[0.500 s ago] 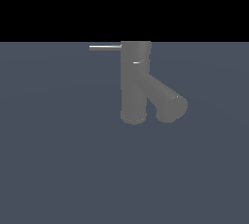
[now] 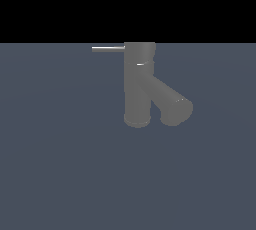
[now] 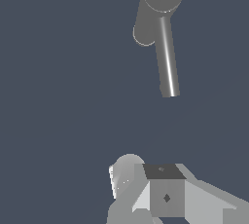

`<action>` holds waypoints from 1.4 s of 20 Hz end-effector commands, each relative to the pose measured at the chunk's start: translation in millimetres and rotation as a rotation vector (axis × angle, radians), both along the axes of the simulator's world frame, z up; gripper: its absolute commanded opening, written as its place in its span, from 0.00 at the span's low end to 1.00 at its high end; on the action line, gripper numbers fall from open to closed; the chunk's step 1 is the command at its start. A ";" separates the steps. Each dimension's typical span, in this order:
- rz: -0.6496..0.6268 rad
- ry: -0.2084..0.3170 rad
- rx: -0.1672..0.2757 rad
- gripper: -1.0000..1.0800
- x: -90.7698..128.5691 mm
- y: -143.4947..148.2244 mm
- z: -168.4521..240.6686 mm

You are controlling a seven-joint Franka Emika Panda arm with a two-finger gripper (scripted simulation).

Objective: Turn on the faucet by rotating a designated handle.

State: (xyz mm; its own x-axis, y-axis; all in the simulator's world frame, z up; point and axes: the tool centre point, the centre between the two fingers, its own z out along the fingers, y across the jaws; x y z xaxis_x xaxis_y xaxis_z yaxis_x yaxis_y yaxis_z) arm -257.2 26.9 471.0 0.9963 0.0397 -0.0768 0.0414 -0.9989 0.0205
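exterior view: level side-on, mid-range, faucet [image 2: 138, 86] centred | wrist view: steeply downward from above, closer | shared: faucet, handle [image 2: 108, 49]

- Faucet [image 2: 137, 89]: dull grey, thin pale ring.
- Handle [image 2: 108, 49]: light metallic grey.
- Gripper [image 3: 146, 189]: pale grey, ahead of it slate-blue floor [image 2: 60, 164].

No readable text, label, brand, number or sign on anything in view
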 end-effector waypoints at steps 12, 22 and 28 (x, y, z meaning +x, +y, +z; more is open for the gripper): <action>-0.052 -0.001 0.005 0.00 14.0 2.9 -2.7; -0.216 -0.006 0.027 0.00 55.6 10.2 -13.2; -0.361 -0.006 0.039 0.00 90.9 16.8 -26.1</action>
